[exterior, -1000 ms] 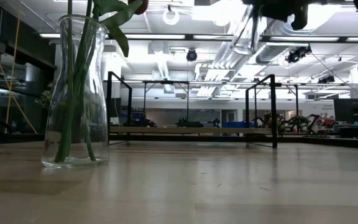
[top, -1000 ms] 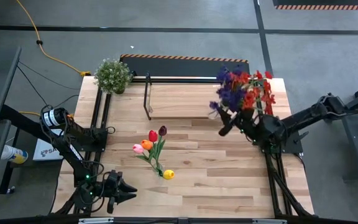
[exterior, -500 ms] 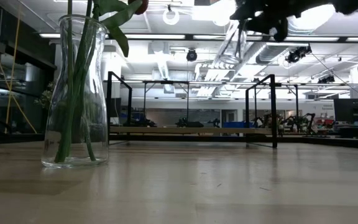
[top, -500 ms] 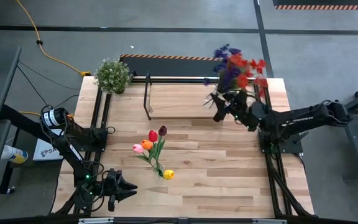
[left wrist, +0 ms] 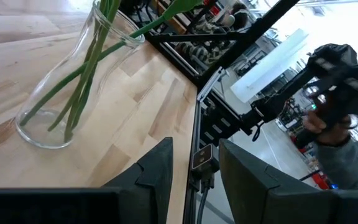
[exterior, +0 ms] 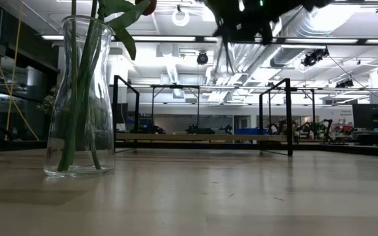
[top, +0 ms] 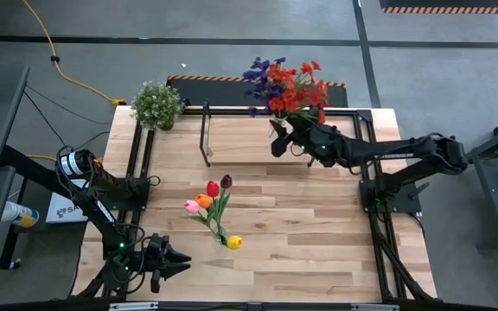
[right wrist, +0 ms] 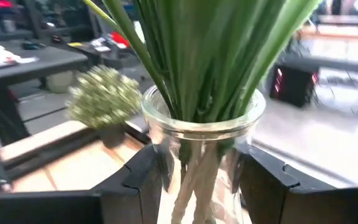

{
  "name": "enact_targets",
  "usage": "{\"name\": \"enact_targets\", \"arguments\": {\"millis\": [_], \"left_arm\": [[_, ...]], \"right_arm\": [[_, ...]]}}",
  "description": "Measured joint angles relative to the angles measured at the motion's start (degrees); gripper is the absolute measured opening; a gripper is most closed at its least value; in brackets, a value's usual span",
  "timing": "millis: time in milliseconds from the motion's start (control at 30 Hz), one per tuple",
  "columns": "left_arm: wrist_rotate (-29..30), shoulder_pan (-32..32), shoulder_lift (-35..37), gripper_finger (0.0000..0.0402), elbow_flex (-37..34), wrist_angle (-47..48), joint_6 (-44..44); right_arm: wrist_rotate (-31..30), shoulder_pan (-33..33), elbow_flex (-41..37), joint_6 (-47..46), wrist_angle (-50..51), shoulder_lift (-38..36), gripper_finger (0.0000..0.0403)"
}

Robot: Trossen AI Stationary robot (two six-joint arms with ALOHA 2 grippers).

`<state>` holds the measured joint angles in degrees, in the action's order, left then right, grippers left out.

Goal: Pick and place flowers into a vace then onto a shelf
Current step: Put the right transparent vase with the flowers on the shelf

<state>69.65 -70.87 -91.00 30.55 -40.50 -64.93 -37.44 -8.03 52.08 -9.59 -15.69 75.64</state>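
Over the shelf: your right gripper (right wrist: 201, 177) clasps a clear glass vase (right wrist: 202, 140) of red and purple flowers (top: 285, 84).
Below it: light-wood shelf (top: 240, 138).
Near left corner: your left gripper (top: 178, 263), fingers apart, holding nothing.

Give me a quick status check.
Right hand shut on clear glass vase of red and purple flowers, above the light-wood shelf. Left hand parked.

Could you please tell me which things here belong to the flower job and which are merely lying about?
In the job:
- right gripper, shut on the vase of red and purple flowers, carried above the shelf
- vase of tulips on the table
- left gripper, waiting at the table's near left corner

Lying about:
- potted plant
- yellow cable on the floor
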Motion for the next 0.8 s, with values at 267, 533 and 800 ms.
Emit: {"name": "enact_targets", "arguments": {"millis": [267,533,800], "left_arm": [[0.0,0.0,0.0,0.0163,0.0,0.1,0.0],[0.6,0.0,0.0,0.0163,0.0,0.2,0.0],[2.6,0.0,0.0,0.0163,0.0,0.2,0.1]], "right_arm": [[0.7,-3.7,-11.7,-8.2,-3.8,-3.7,0.0161],[0.5,-3.6,-17.5,-10.8,-6.2,-5.2,0.0161],[1.0,-3.6,-18.3,-11.1,-8.0,-5.1,0.0161]]}}
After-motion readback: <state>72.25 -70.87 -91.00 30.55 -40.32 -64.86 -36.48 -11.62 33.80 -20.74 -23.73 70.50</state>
